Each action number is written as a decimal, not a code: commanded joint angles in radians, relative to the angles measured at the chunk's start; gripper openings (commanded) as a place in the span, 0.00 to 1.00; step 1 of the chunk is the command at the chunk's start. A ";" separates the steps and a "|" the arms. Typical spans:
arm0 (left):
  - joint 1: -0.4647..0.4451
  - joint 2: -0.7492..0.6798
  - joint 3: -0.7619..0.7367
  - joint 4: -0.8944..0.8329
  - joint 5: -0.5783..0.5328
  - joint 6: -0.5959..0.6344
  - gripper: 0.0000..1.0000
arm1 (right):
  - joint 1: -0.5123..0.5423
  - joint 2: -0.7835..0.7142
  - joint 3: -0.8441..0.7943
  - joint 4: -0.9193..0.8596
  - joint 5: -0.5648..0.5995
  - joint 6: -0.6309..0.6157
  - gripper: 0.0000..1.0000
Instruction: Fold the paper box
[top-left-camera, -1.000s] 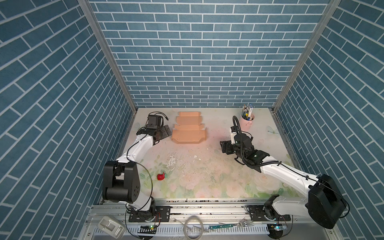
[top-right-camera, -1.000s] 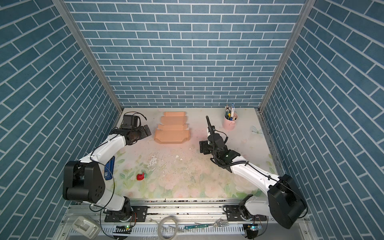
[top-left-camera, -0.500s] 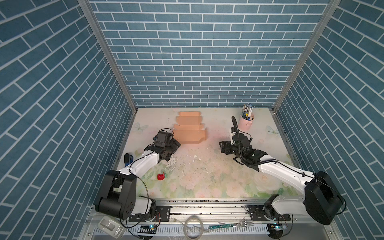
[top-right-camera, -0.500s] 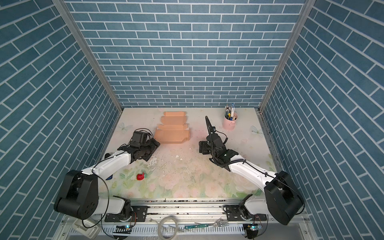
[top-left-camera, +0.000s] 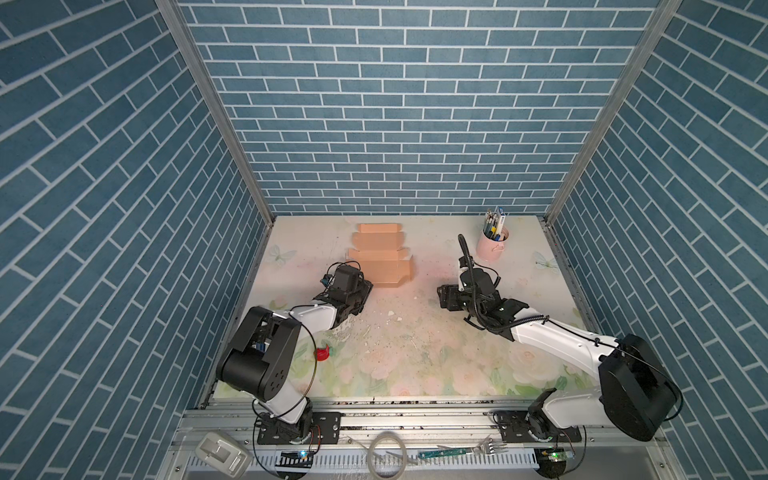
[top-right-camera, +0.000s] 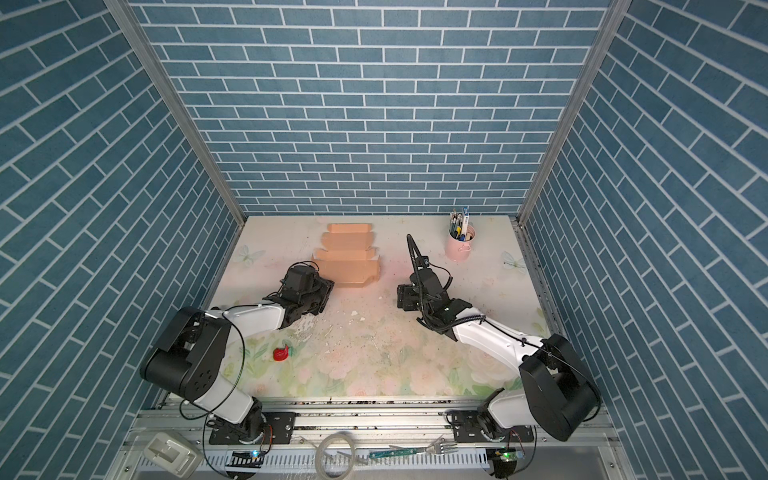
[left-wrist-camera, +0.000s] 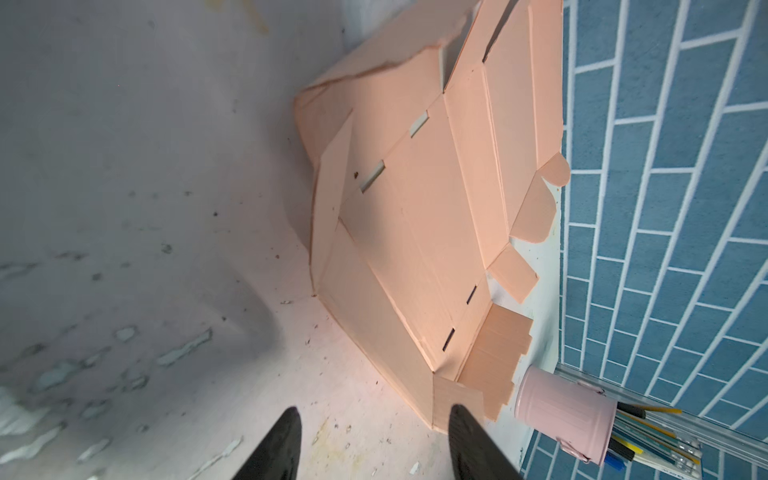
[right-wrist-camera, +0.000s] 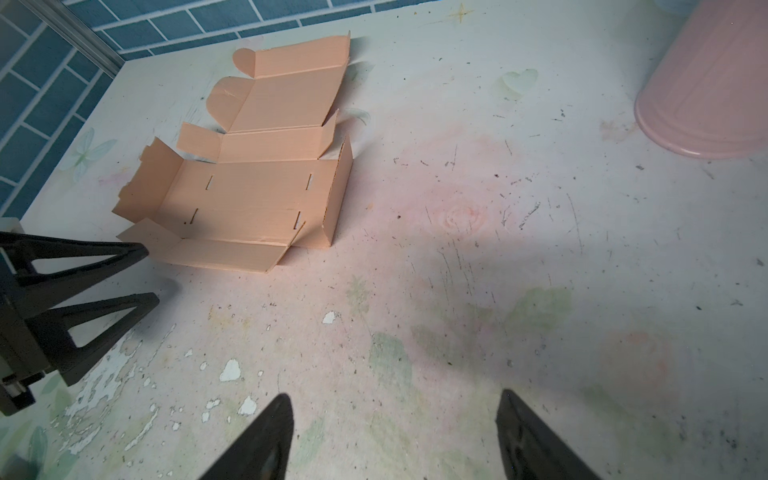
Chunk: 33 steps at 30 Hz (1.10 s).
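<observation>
We are seeing a pink cup (top-left-camera: 491, 249) holding pens (top-left-camera: 494, 219), creased peach cardboard paper box (top-left-camera: 380, 268) lying on bench (top-left-camera: 415, 353), left fingers (left-wrist-camera: 282, 440) and right fingers (right-wrist-camera: 266, 440) released, empty.

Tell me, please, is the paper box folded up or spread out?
Mostly spread out. The paper box lies as an open sheet on the table; only the two end panels stand up.

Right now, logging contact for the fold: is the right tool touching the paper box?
No, the right tool stands open over the table, apart from the paper box.
</observation>
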 joint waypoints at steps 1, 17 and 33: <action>-0.015 0.027 -0.006 0.096 -0.067 -0.037 0.56 | 0.002 0.007 0.032 0.011 0.003 0.023 0.77; -0.024 0.204 0.021 0.204 -0.115 -0.104 0.44 | -0.001 0.033 0.043 0.007 0.028 -0.006 0.78; 0.020 0.143 0.041 0.215 -0.109 0.054 0.01 | -0.040 0.025 0.076 0.002 0.034 -0.045 0.77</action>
